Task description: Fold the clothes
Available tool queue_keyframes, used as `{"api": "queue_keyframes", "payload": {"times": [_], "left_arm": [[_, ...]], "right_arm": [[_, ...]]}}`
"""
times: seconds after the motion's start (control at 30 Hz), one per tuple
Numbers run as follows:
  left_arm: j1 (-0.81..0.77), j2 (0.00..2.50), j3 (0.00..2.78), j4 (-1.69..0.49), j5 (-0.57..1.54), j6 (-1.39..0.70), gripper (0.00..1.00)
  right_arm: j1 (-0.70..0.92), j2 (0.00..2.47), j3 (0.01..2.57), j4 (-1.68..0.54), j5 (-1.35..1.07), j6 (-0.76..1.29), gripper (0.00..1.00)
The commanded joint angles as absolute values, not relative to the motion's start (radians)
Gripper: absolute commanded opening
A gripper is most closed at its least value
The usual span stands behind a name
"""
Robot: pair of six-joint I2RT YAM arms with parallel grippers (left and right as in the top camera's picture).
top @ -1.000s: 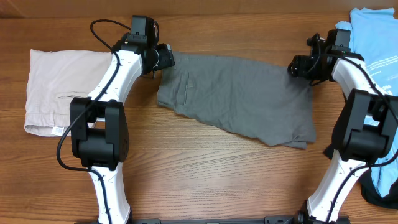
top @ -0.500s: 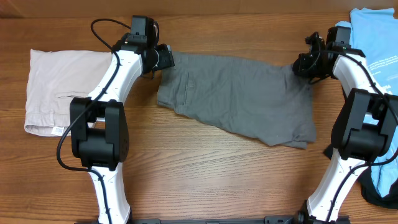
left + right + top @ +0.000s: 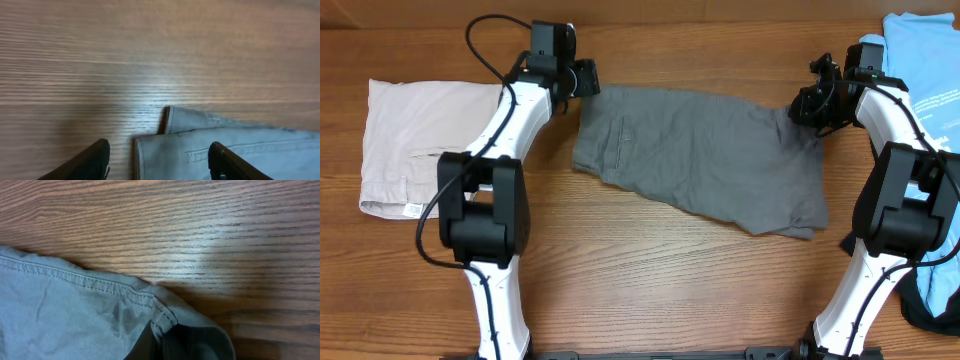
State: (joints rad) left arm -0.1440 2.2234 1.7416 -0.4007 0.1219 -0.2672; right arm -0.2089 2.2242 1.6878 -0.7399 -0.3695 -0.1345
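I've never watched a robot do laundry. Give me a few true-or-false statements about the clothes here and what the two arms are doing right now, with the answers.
1. The grey shorts lie spread out, not yet folded. True.
2. The beige shorts lie on top of the grey shorts. False: they lie apart from them, beyond the left arm.
3. The left arm's jaws are clamped on cloth. False: they stand open at a corner of the grey shorts.
4. On the right arm, the jaws are shut on a corner of the grey shorts. True.
5. A light-blue shirt lies beside the right arm. True.
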Motion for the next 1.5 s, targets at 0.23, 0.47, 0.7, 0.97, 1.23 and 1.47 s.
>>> {"api": "queue_keyframes", "payload": {"times": [0.23,0.47,0.7,0.97,1.23,1.47], "left_arm": [[-0.129,2.297,1.754,-0.393,0.227,-0.018,0.63],[-0.123,2.302,1.754,-0.39,0.226,0.005,0.64],[-0.122,2.326,1.754,-0.369,0.226,0.021,0.64],[-0.116,2.345,1.763,-0.364,0.221,0.023,0.59],[-0.116,2.345,1.763,-0.366,0.228,0.023,0.5],[-0.116,2.345,1.763,-0.373,0.237,0.02,0.52]], "right_arm": [[-0.207,2.173,1.716,-0.743,-0.387,-0.139,0.04],[-0.207,2.173,1.716,-0.746,-0.387,-0.138,0.04],[-0.207,2.173,1.716,-0.747,-0.387,-0.139,0.04],[-0.207,2.173,1.716,-0.751,-0.383,-0.139,0.04],[-0.207,2.173,1.716,-0.75,-0.383,-0.139,0.04],[-0.207,2.173,1.716,-0.75,-0.383,-0.139,0.04]]}}
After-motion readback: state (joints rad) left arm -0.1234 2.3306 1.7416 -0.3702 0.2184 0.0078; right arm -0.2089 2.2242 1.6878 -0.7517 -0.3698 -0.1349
